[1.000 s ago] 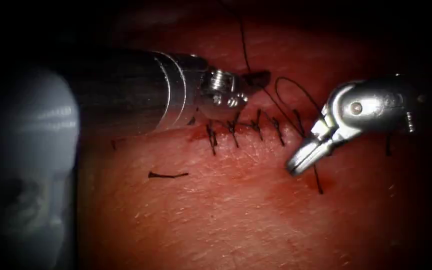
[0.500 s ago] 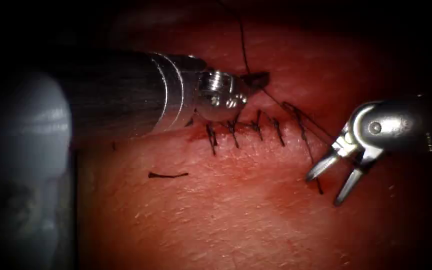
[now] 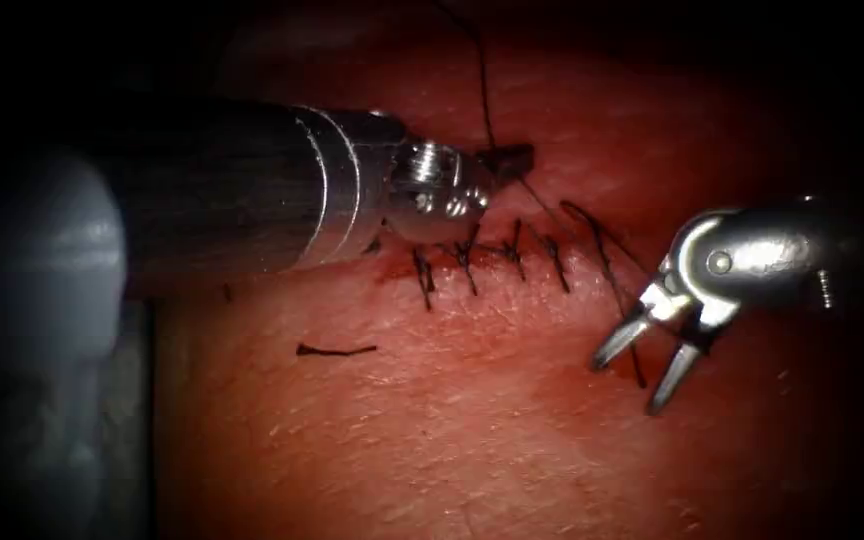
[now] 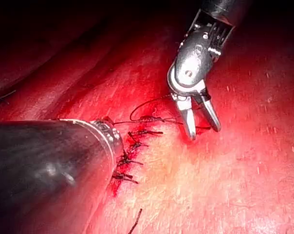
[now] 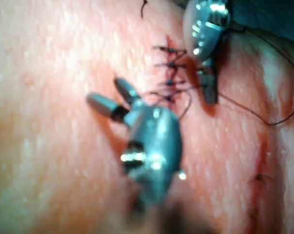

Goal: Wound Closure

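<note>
Over the tissue [image 3: 472, 420], right gripper [image 3: 637, 375] splayed, seemingly empty.

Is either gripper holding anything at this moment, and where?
Left gripper is shut on the thin black thread above the stitched cut; right gripper is open, holding nothing.

Endoscope looks down from in front; both wrist views, close along their shafts, share the stitched cut [image 3: 492, 255].

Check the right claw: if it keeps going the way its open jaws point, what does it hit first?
Probably the tissue itself. The right claw, jaws open and holding nothing, points down-left with the last stitch's thread between its jaws; its height above the surface is unclear.
</note>
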`<act>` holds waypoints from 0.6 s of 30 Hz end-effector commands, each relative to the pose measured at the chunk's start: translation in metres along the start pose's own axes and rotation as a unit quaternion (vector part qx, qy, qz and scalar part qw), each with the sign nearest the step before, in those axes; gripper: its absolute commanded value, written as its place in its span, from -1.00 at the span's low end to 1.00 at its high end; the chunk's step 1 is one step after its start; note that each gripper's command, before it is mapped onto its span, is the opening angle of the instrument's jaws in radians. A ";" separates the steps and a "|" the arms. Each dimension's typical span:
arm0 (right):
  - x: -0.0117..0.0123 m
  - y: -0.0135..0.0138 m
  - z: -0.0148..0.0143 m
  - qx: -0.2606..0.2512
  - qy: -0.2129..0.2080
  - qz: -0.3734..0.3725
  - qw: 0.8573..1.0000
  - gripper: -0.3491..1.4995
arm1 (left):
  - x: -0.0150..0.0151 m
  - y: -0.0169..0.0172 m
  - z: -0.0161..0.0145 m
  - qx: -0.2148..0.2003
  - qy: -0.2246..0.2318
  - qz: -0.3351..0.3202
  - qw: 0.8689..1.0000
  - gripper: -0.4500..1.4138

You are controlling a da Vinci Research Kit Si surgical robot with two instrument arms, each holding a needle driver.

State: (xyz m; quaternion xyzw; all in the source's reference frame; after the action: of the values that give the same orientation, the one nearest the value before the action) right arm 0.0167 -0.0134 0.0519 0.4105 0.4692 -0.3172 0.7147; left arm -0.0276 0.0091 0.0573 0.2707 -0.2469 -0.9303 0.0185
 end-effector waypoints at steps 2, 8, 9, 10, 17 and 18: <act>-0.0009 0.0008 0.0014 0.004 -0.010 0.000 1.000 -0.38 | 0.0001 0.0003 0.0006 -0.001 0.001 0.000 1.000 -1.00; -0.0023 0.0006 0.0016 0.009 -0.028 -0.001 1.000 -0.55 | -0.0006 0.0000 -0.0001 -0.003 0.007 0.001 1.000 -1.00; -0.0024 0.0005 0.0015 0.010 -0.031 -0.001 0.999 -0.55 | -0.0007 0.0000 -0.0003 -0.004 0.008 0.001 1.000 -1.00; -0.0024 0.0004 0.0015 0.011 -0.031 -0.002 0.999 -0.60 | -0.0007 -0.0001 -0.0003 -0.004 0.008 0.001 1.000 -1.00; -0.0024 0.0015 0.0017 0.002 -0.033 0.001 0.999 -1.00 | 0.0001 0.0005 -0.0020 -0.005 0.010 0.002 1.000 -1.00; -0.0024 0.0015 0.0017 -0.001 -0.034 0.001 0.999 -1.00 | 0.0002 0.0006 -0.0023 -0.005 0.011 0.003 1.000 -1.00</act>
State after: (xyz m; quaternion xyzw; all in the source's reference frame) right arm 0.0171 -0.0132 0.0545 0.3985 0.4411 -0.3263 0.7349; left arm -0.0258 0.0072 0.0547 0.2788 -0.2420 -0.9290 0.0247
